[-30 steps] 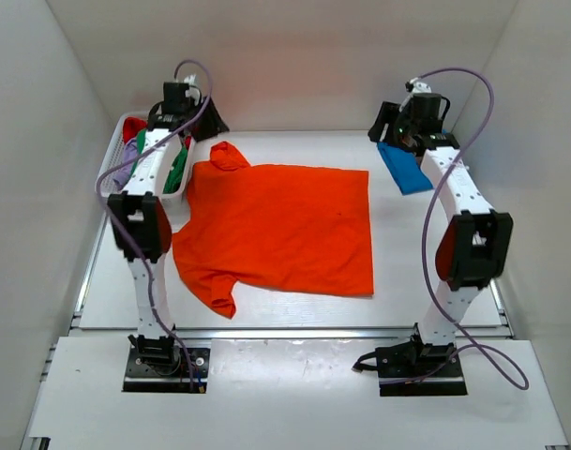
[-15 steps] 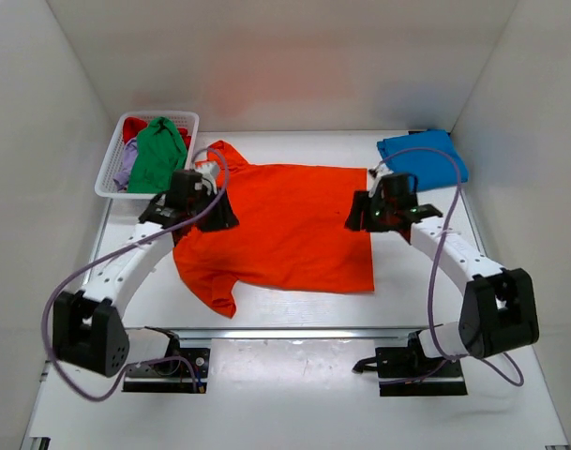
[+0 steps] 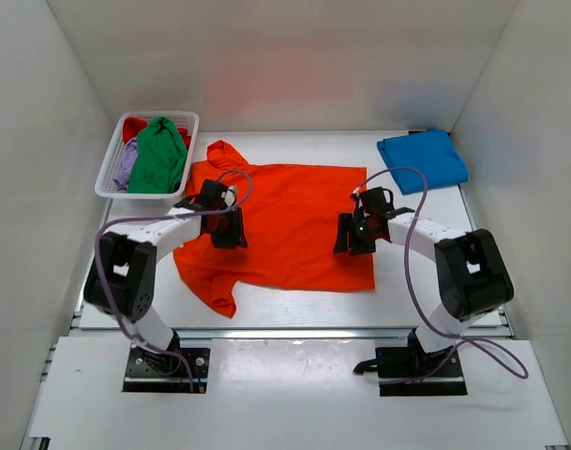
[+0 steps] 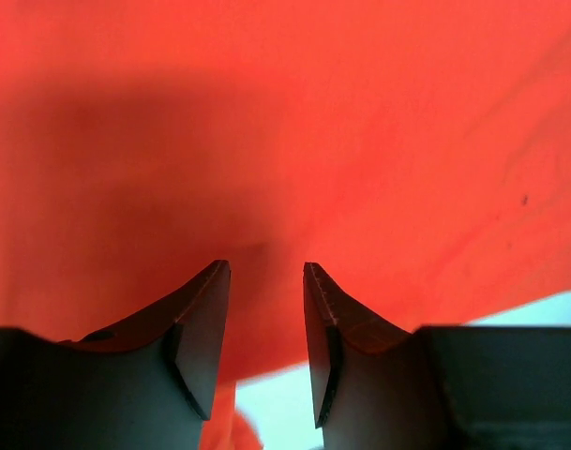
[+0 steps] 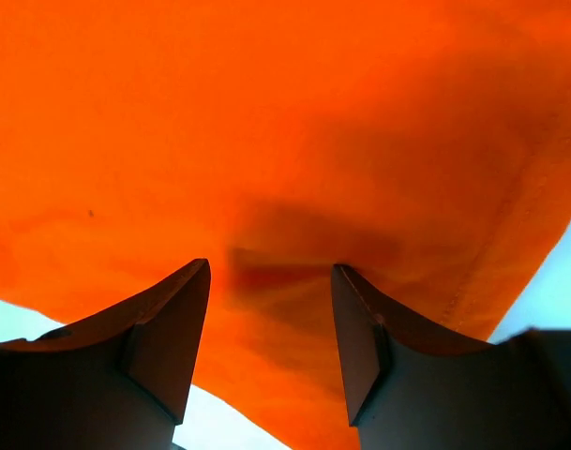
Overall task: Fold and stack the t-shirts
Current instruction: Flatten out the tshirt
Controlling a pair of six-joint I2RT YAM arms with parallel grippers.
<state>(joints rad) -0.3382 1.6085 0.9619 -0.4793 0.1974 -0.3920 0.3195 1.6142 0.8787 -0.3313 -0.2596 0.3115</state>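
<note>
A bright orange t-shirt lies spread flat in the middle of the table. It fills the left wrist view and the right wrist view. My left gripper is low over the shirt's left part, near the sleeve; its jaws are open with cloth beneath, nothing held. My right gripper is low over the shirt's right side near the hem; its jaws are open and empty. A folded blue t-shirt lies at the back right. A green t-shirt lies on top in the basket, with red and lilac cloth beside it.
A white lattice basket stands at the back left, holding the green, red and lilac shirts. White walls close the table on the left, back and right. Bare table shows in front of the orange shirt.
Both arms have swung from the back corners down onto the orange shirt and moved toward its front. The blue shirt and the basket have come into full view.
</note>
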